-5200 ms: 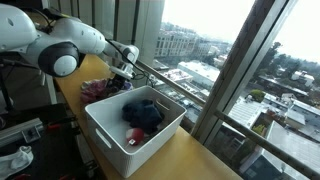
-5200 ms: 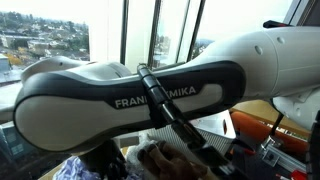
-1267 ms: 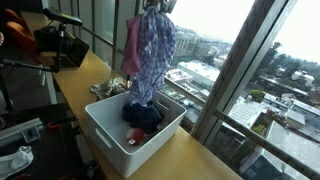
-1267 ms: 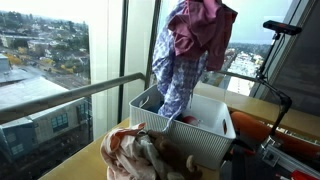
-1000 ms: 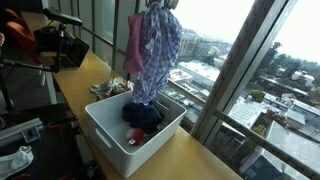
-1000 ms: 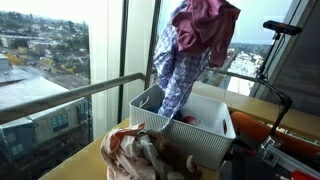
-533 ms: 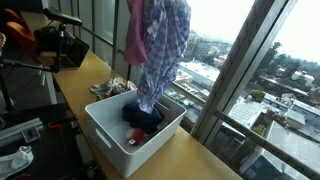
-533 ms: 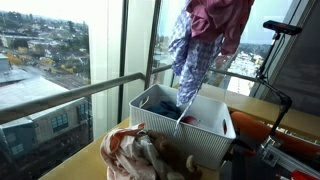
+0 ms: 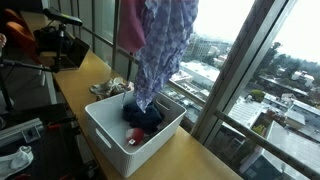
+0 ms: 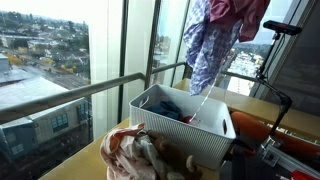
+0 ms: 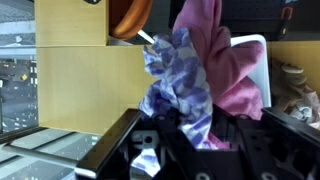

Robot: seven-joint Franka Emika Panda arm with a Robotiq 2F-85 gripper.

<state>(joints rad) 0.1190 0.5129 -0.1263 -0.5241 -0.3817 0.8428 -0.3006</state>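
**Two cloths, one pinch**

In the wrist view the gripper (image 11: 181,130) was clamped on a bunched patterned cloth (image 11: 172,85), with a pink cloth (image 11: 228,70) snagged along with it. Both hung high over the white bin (image 9: 112,138), probably hoisted so the long tails wouldn't drag. A cloth pile (image 10: 140,155) sat beside the bin.

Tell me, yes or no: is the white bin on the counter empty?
No, dark blue and red clothes lie inside the white bin, under the blue plaid garment that hangs above it.
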